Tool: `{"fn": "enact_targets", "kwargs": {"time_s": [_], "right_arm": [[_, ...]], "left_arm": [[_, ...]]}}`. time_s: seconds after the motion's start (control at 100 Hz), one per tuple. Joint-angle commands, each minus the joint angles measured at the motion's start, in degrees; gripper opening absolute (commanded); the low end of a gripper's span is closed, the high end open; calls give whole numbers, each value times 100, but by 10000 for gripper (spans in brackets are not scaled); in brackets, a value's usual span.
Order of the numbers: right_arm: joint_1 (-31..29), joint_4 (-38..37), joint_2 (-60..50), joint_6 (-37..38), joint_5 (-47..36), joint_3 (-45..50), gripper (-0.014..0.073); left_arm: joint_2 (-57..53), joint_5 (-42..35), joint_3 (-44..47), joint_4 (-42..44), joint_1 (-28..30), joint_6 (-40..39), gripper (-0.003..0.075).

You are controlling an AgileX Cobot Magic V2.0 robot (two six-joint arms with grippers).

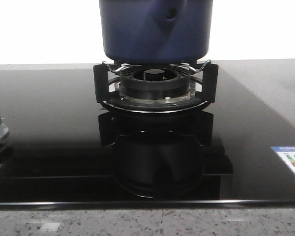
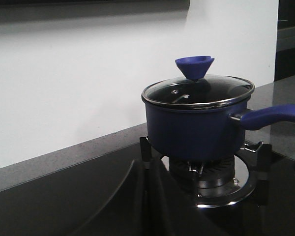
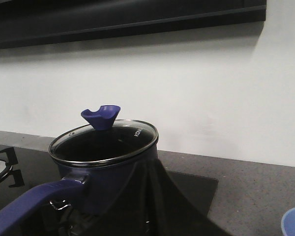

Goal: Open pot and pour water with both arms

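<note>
Pot (image 1: 155,32) sat on the burner (image 1: 155,83), glass lid (image 2: 196,91) on, blue handle (image 2: 273,115) projecting; both of my tools were visible only as dark blurs, so their state I could not tell.

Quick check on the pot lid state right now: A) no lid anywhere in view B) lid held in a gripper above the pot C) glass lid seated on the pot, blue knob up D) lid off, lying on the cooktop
C: in the left wrist view the glass lid sits flush in the rim of the pot on the burner, its blue knob pointing up; no gripper holds the lid in any view.
</note>
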Motion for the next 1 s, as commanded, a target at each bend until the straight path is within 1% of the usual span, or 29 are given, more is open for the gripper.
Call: {"fn": "enact_targets", "kwargs": {"time_s": [0.0, 0.04, 0.08, 0.11, 0.12, 0.13, 0.14, 0.15, 0.16, 0.18, 0.19, 0.21, 0.22, 0.23, 0.25, 0.26, 0.29, 0.3, 0.33, 0.37, 0.4, 0.44, 0.5, 0.54, 0.6, 0.73, 0.89, 0.95, 0.99], "right_arm": [[-1, -192, 25, -59, -193, -146, -71], [-1, -192, 25, -59, -193, -146, -71], [-1, -192, 25, -59, -193, -146, -71], [-1, -192, 25, -59, -193, -146, -71], [-1, -192, 25, -59, -193, -146, -71], [-1, -192, 25, -59, -193, -146, -71], [-1, -192, 25, -59, -193, -146, -71], [-1, -192, 25, -59, -193, -146, -71], [-1, -192, 25, -59, -193, -146, -71], [-1, -192, 25, -59, -193, -146, -71], [-1, -192, 25, -59, -193, -146, -71], [-1, -192, 25, -59, -193, -146, -71], [-1, -192, 25, -59, -193, -146, -71], [-1, -192, 25, -59, -193, -146, -71], [-1, -192, 25, -59, -193, -146, -71], [-1, -192, 25, -59, -193, -146, -71], [-1, -192, 25, -59, -193, -146, -71], [-1, -192, 25, -59, -193, -146, -71], [-1, -192, 25, -59, -193, -146, -71], [-1, -192, 25, -59, -193, -146, -71], [-1, -192, 25, -59, -193, -146, -71], [-1, -192, 25, -59, -193, -146, -71], [-1, -192, 25, -59, -193, -146, -71], [-1, -192, 25, -59, -193, -146, -71], [-1, -192, 25, -59, -193, -146, -71], [-1, -192, 25, -59, -193, -146, -71], [-1, -203, 25, -59, -193, -146, -71], [-1, -203, 25, -59, -193, -146, -71], [-1, -203, 25, -59, -193, -146, -71]], "left_arm": [[32, -349, -212, -189, 13, -47, -20], [32, -502, -258, 85, 13, -193, -20], [32, -655, -319, 730, 13, -643, -20], [32, -839, -369, 1332, 13, -1236, -20], [32, -869, -380, 1679, 13, -1585, -20], [32, -930, -398, 1863, 13, -1768, -20], [32, -957, -396, 2049, 13, -2147, -20], [32, -983, -421, 2431, 13, -2338, -20], [32, -1032, -430, 2623, 13, -2714, -20], [32, -1091, -444, 3191, 13, -3079, -20], [32, -1104, -456, 3569, 13, -3426, -20], [32, -1131, -457, 3942, 13, -3925, -20], [32, -1132, -457, 4312, 13, -4082, -20], [32, -1154, -457, 4486, 13, -4394, -20], [32, -1198, -457, 5001, 13, -4704, -20], [32, -1215, -457, 5335, 13, -5007, -20], [32, -1299, -436, 5926, 13, -5593, -20], [32, -1355, -429, 6057, 13, -5868, -20], [32, -1518, -376, 6636, 13, -6384, -20], [17, -1881, -249, 7161, 13, -7078, -20], [-35, -2158, -128, 7681, 13, -7533, -20], [-110, -2576, 114, 8126, 13, -8150, -20], [-325, -3100, 560, 8860, 13, -8824, -20], [-506, -3450, 834, 9096, 13, -9163, -20], [-793, -3791, 1307, 9080, 13, -9264, -20], [-1522, -3747, 1847, 9082, 13, -9310, -20], [-1992, -3299, 2308, 9007, 22, -9375, -20], [-2067, -2697, 2298, 8991, 22, -9526, -20], [-2119, -2500, 2298, 8991, 22, -9584, -20]]}}
